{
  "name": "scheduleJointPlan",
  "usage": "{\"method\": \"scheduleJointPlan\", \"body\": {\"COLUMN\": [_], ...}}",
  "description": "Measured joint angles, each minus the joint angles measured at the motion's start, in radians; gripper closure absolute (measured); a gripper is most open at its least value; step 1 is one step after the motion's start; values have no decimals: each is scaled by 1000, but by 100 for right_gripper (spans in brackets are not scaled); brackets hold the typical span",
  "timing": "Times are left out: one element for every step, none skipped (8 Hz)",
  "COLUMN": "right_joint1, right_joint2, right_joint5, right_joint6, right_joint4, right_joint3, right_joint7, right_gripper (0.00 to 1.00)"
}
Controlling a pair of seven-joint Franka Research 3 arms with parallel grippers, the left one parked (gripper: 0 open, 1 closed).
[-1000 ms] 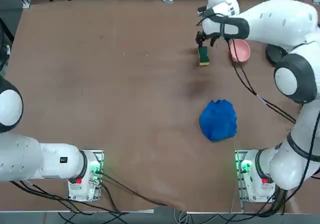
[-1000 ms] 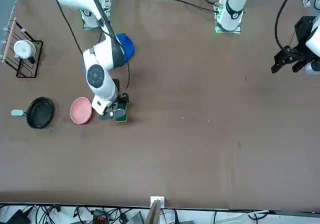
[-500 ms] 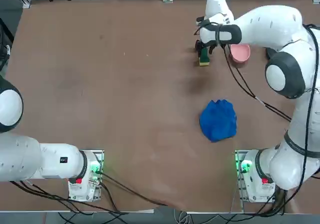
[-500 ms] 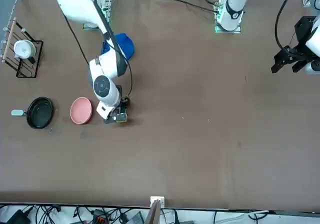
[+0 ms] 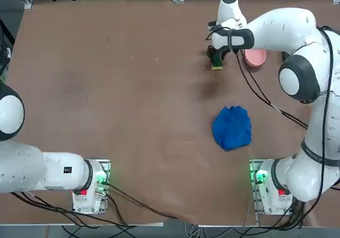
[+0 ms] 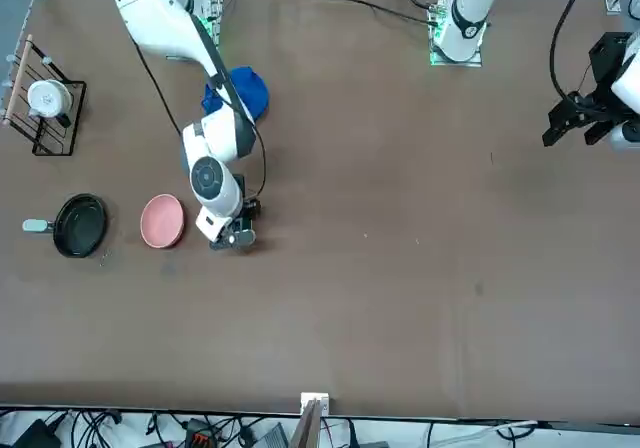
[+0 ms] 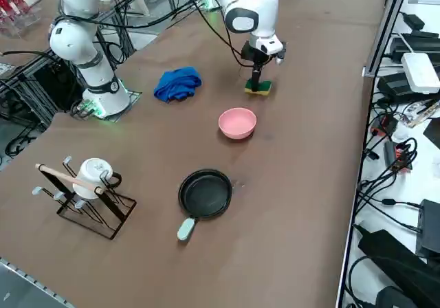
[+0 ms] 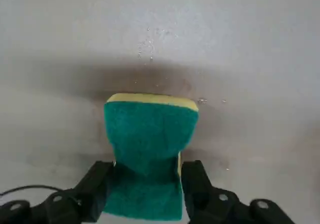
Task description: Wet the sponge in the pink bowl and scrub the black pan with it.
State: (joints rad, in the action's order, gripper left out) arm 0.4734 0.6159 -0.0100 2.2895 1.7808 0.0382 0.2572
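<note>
You are at the pickup: the right hand (image 8: 146, 184) straddles the sponge (image 8: 147, 149) at its waist, fingers touching its sides (grip not yet firm, I judge); squeeze, then lift toward the pink bowl (image 5: 255, 57).

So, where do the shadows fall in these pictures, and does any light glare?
Right wrist view: a dark shadow band lies on the table just beyond the sponge. Top view: the right gripper stands at the sponge, with a soft shadow on the table beside it; green lights glow at the right arm's base.
</note>
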Motion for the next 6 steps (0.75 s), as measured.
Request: {"method": "scheduleJointPlan", "body": {"right_joint1": [-1, -5, -12, -27, -58, -101], "right_joint2": [1, 1, -4, -19, -50, -92], "right_joint5": [0, 0, 0, 0, 3, 5], "right_joint6": [0, -6, -37, -100, -170, -237], "right_joint4": [0, -1, -6, -14, -21, -26], "right_joint3": [3, 6, 11, 18, 22, 25], "right_joint7": [1, 1, 1, 1, -12, -61], "right_gripper": [44, 65, 81, 87, 89, 89]}}
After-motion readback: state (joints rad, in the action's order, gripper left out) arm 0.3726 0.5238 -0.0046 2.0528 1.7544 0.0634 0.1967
